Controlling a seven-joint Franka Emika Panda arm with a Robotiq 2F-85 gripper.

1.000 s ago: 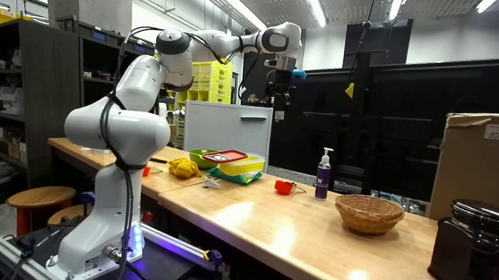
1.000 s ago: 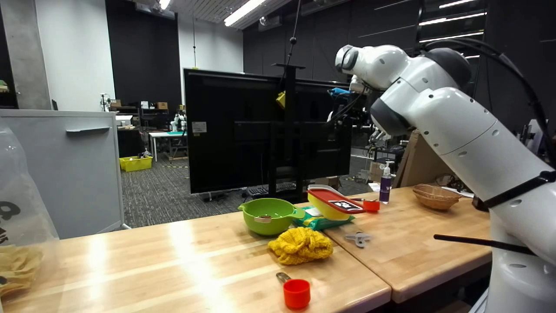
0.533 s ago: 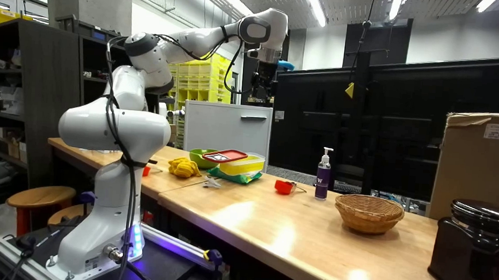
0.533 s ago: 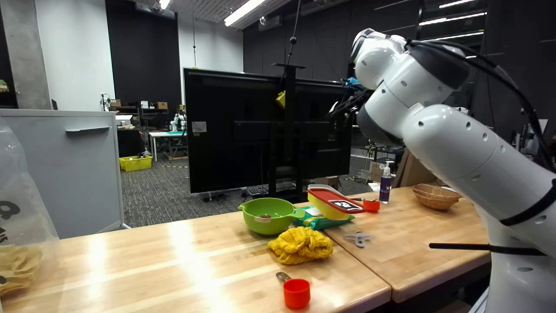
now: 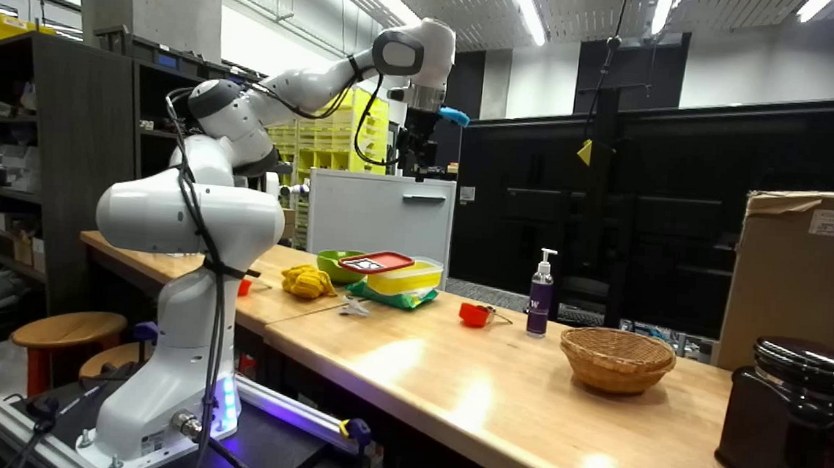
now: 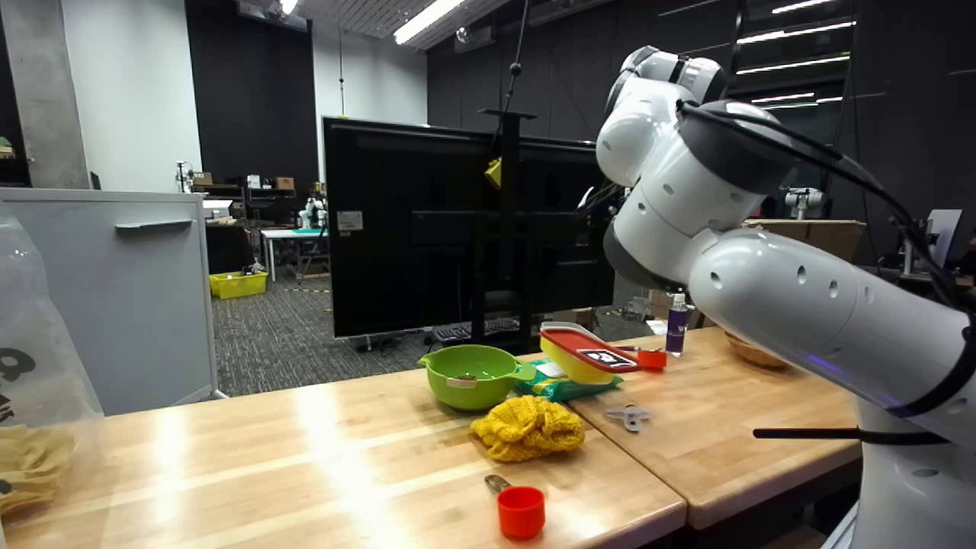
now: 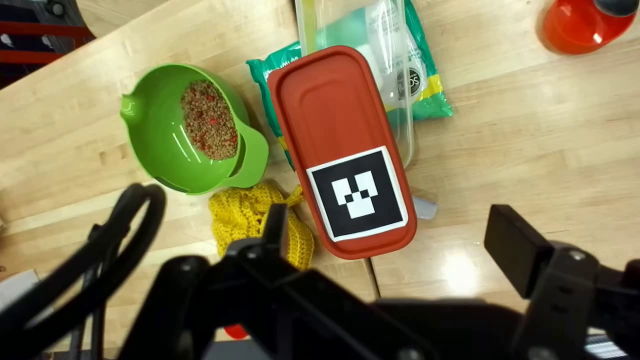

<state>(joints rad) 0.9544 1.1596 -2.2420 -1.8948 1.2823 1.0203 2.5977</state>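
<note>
We see a smooth red lid (image 7: 335,110) — a rounded rectangle — askew on a yellow container (image 6: 570,364), near a glossy green bowl (image 7: 160,135) and nubbly yellow knit (image 7: 237,217). The lid lies well below the end effector (image 7: 395,240), its fingers spread wide. The counter (image 6: 229,473) is pale, shiny wood; a black panel (image 6: 404,267) stands beyond.

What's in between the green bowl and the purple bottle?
A box, a red lid, a green packet under the box, then a red cup. Both exterior views show this.
</note>
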